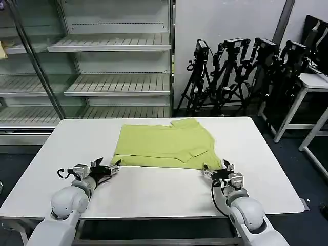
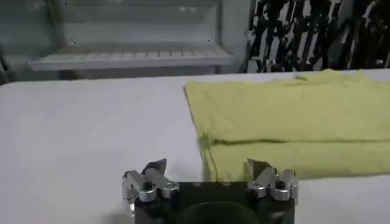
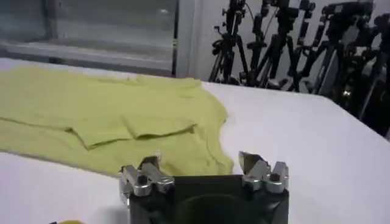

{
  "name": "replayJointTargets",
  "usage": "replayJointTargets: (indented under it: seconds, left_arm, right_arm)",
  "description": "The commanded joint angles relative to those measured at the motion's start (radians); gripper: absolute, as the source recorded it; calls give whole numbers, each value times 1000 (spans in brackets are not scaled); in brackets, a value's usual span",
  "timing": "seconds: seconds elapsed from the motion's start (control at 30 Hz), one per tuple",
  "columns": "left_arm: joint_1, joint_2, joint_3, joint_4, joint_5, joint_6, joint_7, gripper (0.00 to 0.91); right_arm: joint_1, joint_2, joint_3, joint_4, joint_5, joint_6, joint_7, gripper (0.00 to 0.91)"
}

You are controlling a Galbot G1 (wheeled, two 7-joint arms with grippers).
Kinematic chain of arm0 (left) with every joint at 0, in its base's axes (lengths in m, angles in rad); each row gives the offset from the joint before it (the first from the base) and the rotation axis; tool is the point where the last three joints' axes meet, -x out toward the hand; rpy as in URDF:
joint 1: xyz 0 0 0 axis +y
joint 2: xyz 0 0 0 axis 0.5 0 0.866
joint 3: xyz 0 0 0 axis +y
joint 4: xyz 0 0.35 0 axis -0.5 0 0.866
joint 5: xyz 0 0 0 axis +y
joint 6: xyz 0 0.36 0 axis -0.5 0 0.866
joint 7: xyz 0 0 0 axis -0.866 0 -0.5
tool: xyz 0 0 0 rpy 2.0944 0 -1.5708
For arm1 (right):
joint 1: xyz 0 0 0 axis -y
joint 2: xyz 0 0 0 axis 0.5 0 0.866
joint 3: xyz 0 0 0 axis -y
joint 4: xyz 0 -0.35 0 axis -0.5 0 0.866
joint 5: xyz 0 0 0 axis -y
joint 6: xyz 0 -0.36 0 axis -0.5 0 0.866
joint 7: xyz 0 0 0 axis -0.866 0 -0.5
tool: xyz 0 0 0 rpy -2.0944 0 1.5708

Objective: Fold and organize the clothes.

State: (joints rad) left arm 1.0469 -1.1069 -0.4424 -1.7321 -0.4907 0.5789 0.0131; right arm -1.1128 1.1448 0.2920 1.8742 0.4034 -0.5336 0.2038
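Basically: white surface (image 1: pixel 154 189) carries one item, the lime T-shirt (image 1: pixel 164 143), lying flat at the middle-far part, already folded at least once into a rough rectangle with a layer doubled over near its front edge. Behind the surface: empty shelving (image 1: pixel 102 77) and a cluster of tripods (image 1: pixel 241 72), not relevant.

Handling judgement: thin, soft, light fabric. No stiffness, so it will drape and sag from any pinch point, and layers may slide over each other on the smooth top. Not fragile. Likely best to pinch both near corners at once, catching all layers at the hem edge, and lift evenly so the fold line stays straight. A single-layer pinch would probably peel the fold open.

Left gripper (image 1: pixel 111 166) sits low over the surface, just at the shirt's near-left corner, fingers spread apart, holding nothing; the left wrist view shows the hem edge between the finger tips. Right gripper (image 1: pixel 219 171) mirrors it at the near-right corner, fingers also apart and empty, cloth edge just ahead of it.
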Motion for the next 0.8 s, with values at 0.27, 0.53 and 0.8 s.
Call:
replayJointTargets:
  seconds: [0.27, 0.53, 0.8]
  left_arm:
    - [28, 9, 7, -10, -20, 1, 5, 10]
    - [87, 23, 3, -75, 4, 0, 53, 10]
    - [229, 17, -46, -228, 24, 0, 51, 10]
  right_arm:
    - [-24, -7, 6, 13, 24, -27, 6, 0]
    - [-59, -13, 15, 67, 11, -22, -5, 0]
    - [-188, -24, 32, 241, -50, -14, -11, 0]
